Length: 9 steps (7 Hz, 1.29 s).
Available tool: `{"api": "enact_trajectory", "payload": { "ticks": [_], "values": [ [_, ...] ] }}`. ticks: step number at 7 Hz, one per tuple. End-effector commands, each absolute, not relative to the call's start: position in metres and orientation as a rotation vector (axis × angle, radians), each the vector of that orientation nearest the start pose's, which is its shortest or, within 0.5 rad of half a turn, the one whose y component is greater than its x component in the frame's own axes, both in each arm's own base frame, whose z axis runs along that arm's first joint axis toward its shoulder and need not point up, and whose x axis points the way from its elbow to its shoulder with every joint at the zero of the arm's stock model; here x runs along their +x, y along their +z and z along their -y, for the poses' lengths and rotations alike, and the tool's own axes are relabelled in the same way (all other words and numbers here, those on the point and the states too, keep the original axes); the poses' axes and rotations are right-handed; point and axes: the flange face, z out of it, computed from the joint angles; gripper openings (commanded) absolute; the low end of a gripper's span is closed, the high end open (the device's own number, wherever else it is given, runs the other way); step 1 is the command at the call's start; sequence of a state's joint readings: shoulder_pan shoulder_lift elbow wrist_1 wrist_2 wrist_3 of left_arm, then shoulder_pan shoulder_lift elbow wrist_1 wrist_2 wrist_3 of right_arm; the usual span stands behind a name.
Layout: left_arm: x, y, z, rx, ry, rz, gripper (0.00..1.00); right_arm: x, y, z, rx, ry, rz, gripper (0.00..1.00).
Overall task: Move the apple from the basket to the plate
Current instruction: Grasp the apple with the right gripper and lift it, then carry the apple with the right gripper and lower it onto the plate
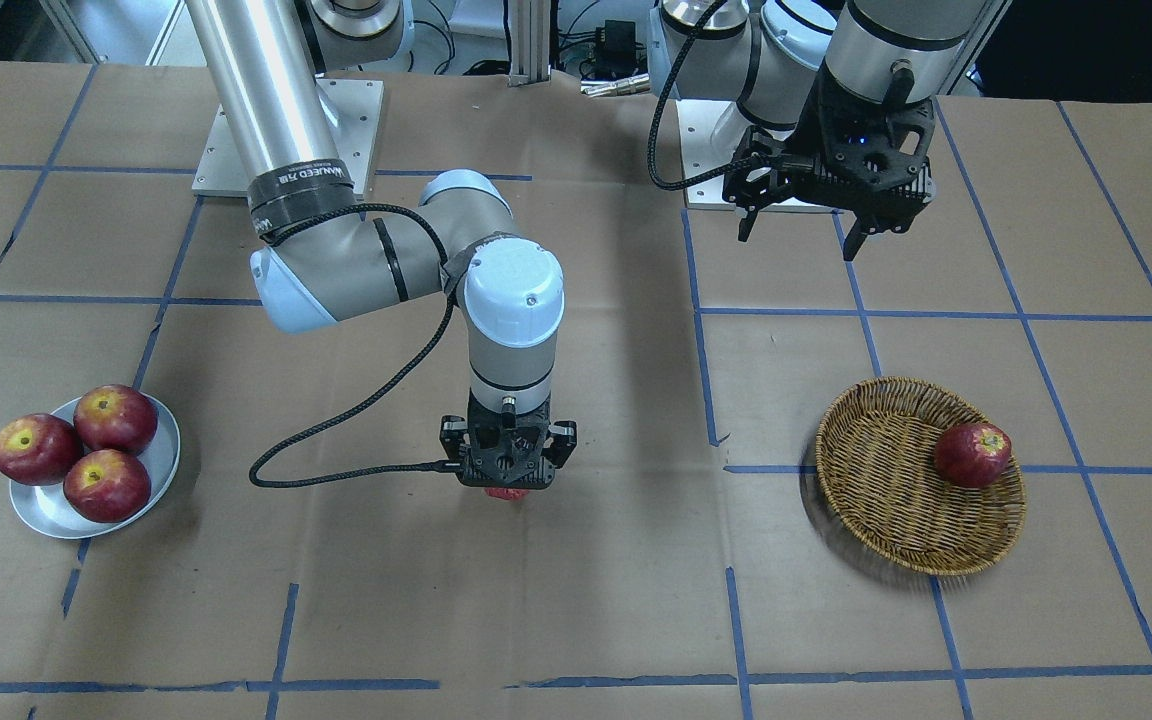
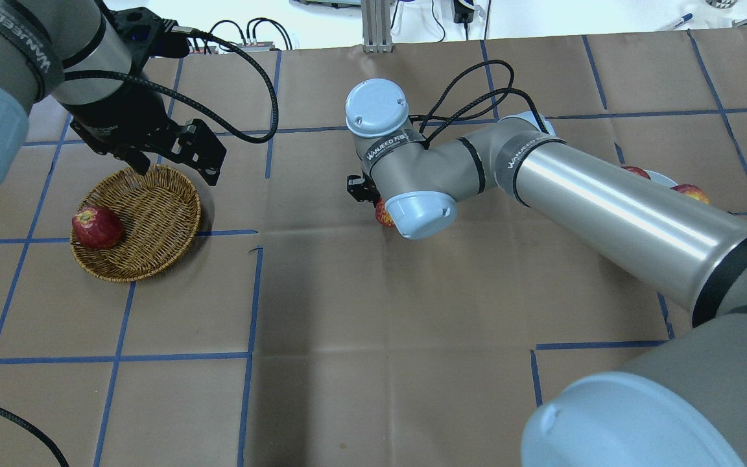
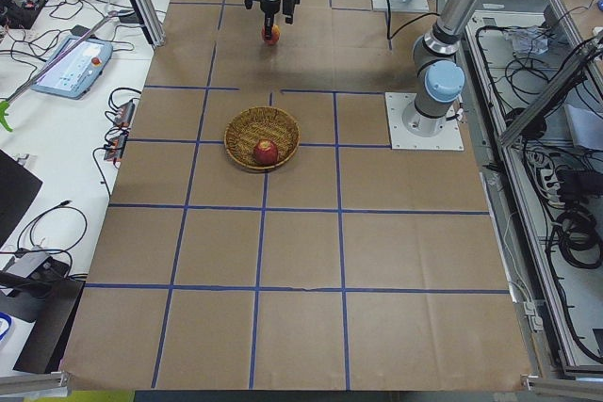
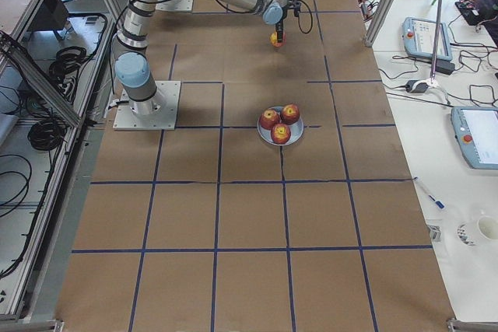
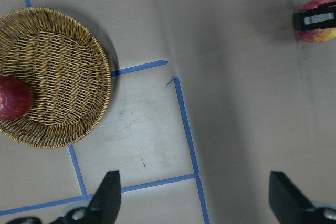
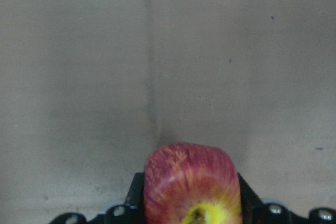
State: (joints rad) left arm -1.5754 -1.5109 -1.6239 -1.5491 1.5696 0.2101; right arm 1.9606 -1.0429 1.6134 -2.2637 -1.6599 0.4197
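- The apple [image 6: 191, 179] is held in the right pincer [image 1: 507, 468], which is closed on it from both sides. The yellow stem hollow is turned up toward the wrist, so the stem axis runs roughly along the fingers.
- The apple is carried near the middle of the table [image 1: 596, 600], well apart from both ends. It appears to be lifted off the brown paper, though the gap cannot be seen clearly.
- The plate [image 1: 164, 455] is found toward the table end on the robot's right, well apart from the held apple. Three other apples [image 1: 116, 420] are already crowded on it, and bare metal is left only on the side facing the middle of the table and at the outer front edge.
- The coming move is judged to be a sideways carry toward that right end, ending over the plate. The right arm is the nearer one and already has the fruit.
- The basket [image 1: 886, 500] is set toward the opposite end, with one dark red apple [image 1: 973, 455] left in it.
- The left pincer [image 1: 796, 240] is held open and empty, on the robot's side of the basket.
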Motion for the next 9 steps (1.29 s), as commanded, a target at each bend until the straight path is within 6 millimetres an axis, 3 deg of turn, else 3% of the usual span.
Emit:
{"api": "enact_trajectory", "payload": {
  "ticks": [1, 2, 3, 4, 5, 6, 7, 8, 9],
  "values": [
    [-0.135, 0.493, 0.468, 0.336, -0.045, -3.12, 0.99, 0.34, 0.317, 0.567, 0.063, -0.254, -3.166, 0.33],
    [-0.135, 0.493, 0.468, 0.336, -0.045, -3.12, 0.99, 0.279, 0.361, 0.574, -0.005, -0.191, -3.188, 0.33],
    [-0.135, 0.493, 0.468, 0.336, -0.043, -3.12, 0.99, 0.188, 0.398, 0.582, -0.109, -0.163, -3.19, 0.33],
    [-0.135, 0.493, 0.468, 0.336, -0.043, -3.12, 0.99, 0.105, 0.409, 0.582, -0.241, -0.116, -3.184, 0.33],
    [-0.135, 0.494, 0.467, 0.339, -0.045, -3.12, 0.99, 0.019, 0.404, 0.577, -0.364, -0.076, -3.179, 0.33],
    [-0.135, 0.494, 0.467, 0.339, -0.045, -3.12, 0.99, -0.059, 0.383, 0.567, -0.449, -0.027, -3.151, 0.33],
    [-0.135, 0.494, 0.467, 0.339, -0.045, -3.12, 0.99, -0.109, 0.363, 0.558, -0.467, -0.047, -3.097, 0.33],
    [-0.135, 0.494, 0.467, 0.339, -0.045, -3.118, 0.99, -0.131, 0.34, 0.55, -0.484, -0.076, -3.097, 0.33],
    [-0.135, 0.494, 0.467, 0.339, -0.048, -3.118, 0.99, -0.128, 0.316, 0.543, -0.48, -0.083, -3.099, 0.33]
  ]
}}
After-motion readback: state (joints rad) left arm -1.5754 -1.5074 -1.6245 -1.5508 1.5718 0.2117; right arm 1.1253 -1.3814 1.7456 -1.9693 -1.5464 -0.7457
